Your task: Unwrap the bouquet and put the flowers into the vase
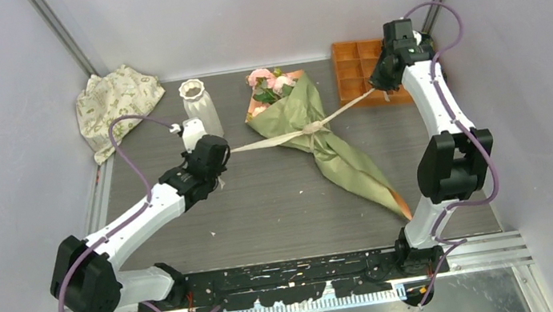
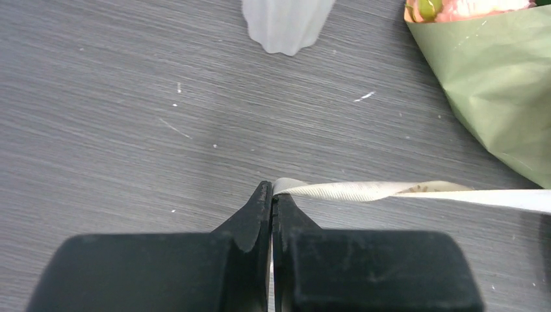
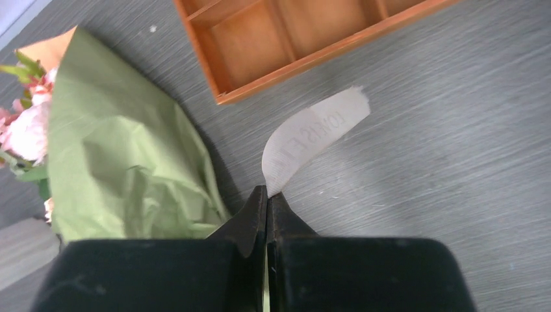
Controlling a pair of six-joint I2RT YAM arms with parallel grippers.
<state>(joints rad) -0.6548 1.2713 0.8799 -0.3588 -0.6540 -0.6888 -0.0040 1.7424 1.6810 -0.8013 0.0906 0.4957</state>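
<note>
Nearer than the bouquet (image 1: 310, 127) the table (image 1: 281, 212) lies open. Its ribbon (image 1: 267, 142) (taut out to both sides) bars the middle; vase (image 1: 201, 108) left, wooden compartment tray (image 1: 355, 73) right.

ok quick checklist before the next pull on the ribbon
1. Left end effector shut on one ribbon end: ok
2. Right end effector shut on the other end: ok
3. Ribbon stretched straight between both arms: ok
4. Knot undone: not ok, it sits tied around the bouquet
5. Vase upright and apart from the bouquet: ok
6. Knot will slip free rather than tighten: cannot tell
</note>
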